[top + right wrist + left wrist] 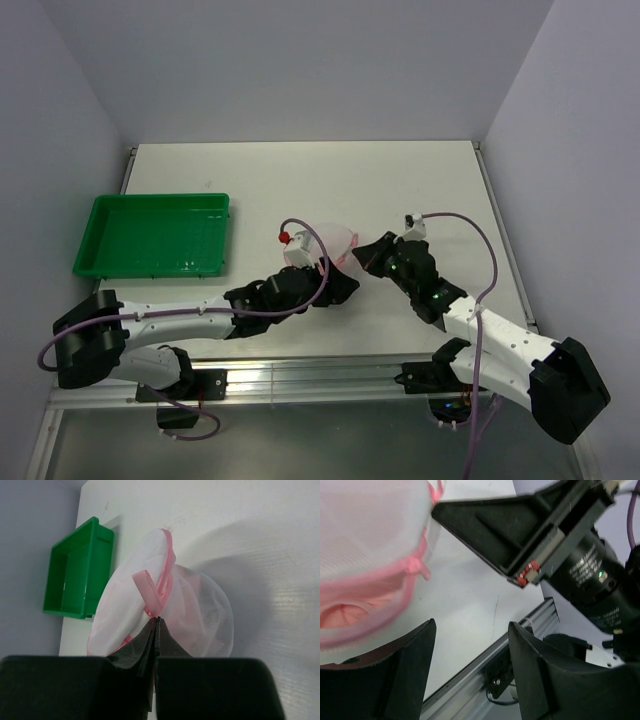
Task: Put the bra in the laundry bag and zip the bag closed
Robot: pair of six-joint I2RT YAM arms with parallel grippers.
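My right end effector (pixel 156 621) pinches the pink zipper trim (pixel 169 562) of the round white mesh laundry bag (pixel 205 605), likely to zip it; my left end effector (pixel 470 630) stands spread beside the bag.

A white table (pixel 420 180) carries a green tray (pixel 160 198) and the laundry bag (pixel 335 243).

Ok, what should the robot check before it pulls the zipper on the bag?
1. Bra inside the laundry bag: ok, pink fabric shows through the mesh.
2. Right end effector shut at the pink trim: ok.
3. Trim really pinched: cannot tell.
4. Left end effector steadying the bag: not ok, it is open beside it.
5. Zipper closed: not ok, a gap shows.
6. Green tray out of the way: ok.
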